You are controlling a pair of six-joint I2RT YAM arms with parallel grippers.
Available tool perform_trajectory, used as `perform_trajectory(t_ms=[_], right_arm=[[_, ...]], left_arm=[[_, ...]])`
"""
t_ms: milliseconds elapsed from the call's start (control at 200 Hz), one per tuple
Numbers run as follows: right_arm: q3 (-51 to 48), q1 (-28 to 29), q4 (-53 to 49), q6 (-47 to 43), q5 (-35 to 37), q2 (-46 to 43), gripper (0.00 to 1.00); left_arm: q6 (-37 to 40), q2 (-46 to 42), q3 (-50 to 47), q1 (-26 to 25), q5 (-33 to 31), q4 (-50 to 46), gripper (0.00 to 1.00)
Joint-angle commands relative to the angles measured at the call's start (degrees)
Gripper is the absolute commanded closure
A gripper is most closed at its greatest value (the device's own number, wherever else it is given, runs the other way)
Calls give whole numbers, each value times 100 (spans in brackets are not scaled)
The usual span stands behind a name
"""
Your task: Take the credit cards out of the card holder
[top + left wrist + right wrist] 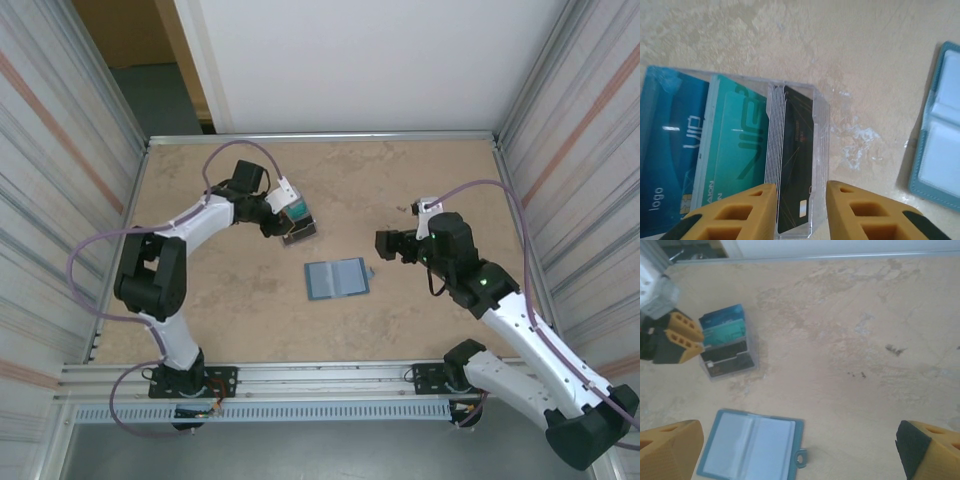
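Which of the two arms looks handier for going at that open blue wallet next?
Probably the right. The right gripper hovers wide open just beside the card holder, which lies open. The left gripper is farther off, busy at the clear case.

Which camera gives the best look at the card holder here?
Right wrist: the card holder lies open and large, with both pocket panels and its tab clear, though its near edge meets the frame bottom. Top external shows the card holder whole but small. Left wrist catches just one side of it at the right.
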Motion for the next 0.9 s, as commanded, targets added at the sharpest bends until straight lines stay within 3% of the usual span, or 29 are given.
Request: perform_trajectory(t_ms=[0, 65, 120, 205, 371, 611, 787, 897], right_arm=[[-160, -118, -30, 238, 608, -196, 1], [-241, -172, -36, 341, 955, -300, 1], [-310, -240, -49, 397, 1222, -389, 1], [-496, -318, 15, 322, 1639, -514, 1], [-995, -533, 224, 360, 2507, -721, 1], [-1581, -1198, 549, 360, 2345, -985, 1], [-2009, -1947, 1174, 1, 1449, -937, 1], [-2190, -2168, 1592, -268, 1351, -829, 1]], left_arm=[[-349, -721, -223, -49, -35, 138, 67], [-580, -1076, -471, -49, -206, 401, 67], [-793, -1400, -733, -49, -457, 651, 53], [-1146, -1917, -1258, -49, -1008, 1173, 43], [-1829, -2821, -2359, -23, -2311, 2141, 2], [-2422, -3722, -3871, 63, -3839, 3423, 1], [-2695, -3895, -4678, 394, -4015, 4225, 1], [-2703, -3792, -4972, 605, -4038, 4625, 1]])
